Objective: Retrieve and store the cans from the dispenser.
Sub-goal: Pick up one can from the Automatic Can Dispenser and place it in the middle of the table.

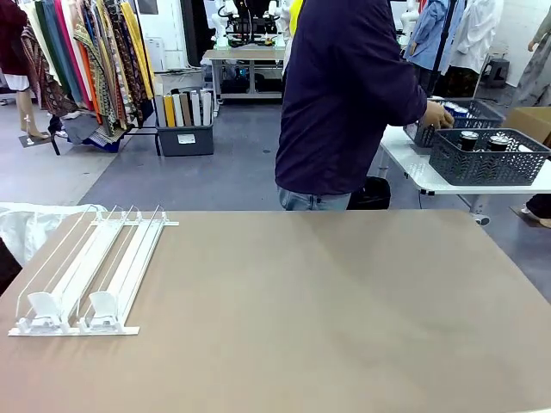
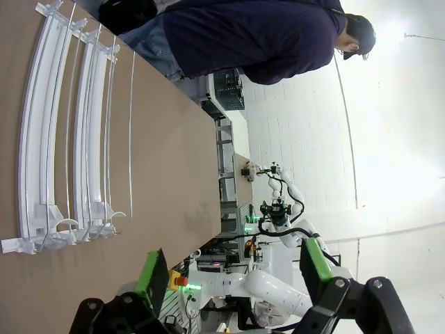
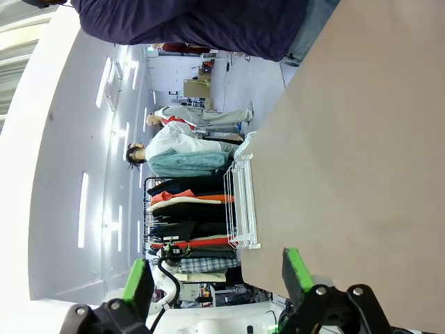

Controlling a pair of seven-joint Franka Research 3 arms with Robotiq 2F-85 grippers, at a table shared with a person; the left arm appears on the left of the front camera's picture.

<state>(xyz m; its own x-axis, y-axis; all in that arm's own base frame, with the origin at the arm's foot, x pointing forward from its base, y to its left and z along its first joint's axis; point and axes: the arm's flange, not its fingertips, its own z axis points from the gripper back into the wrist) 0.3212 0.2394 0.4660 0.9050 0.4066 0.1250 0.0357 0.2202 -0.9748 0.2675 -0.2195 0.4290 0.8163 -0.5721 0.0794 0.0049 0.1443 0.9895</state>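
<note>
Dispenser [image 1: 86, 275] lies close by left gripper [image 2: 233, 278], jaws apart; right gripper [image 3: 215, 289] likewise spread; cans [image 1: 482, 140] in far basket [image 1: 486, 163].

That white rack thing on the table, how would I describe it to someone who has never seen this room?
On the big brown table, look to the robot's left, near edge. There lies the dispenser, a long, low white rack of thin wire rails and plastic tracks forming parallel lanes, with no cans in them.

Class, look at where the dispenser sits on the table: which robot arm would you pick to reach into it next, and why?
Probably the left. The dispenser lies on the table's left side, and the left gripper, open, sees it close by. From the right gripper, also open, it looks far off. Its lanes look empty.
</note>
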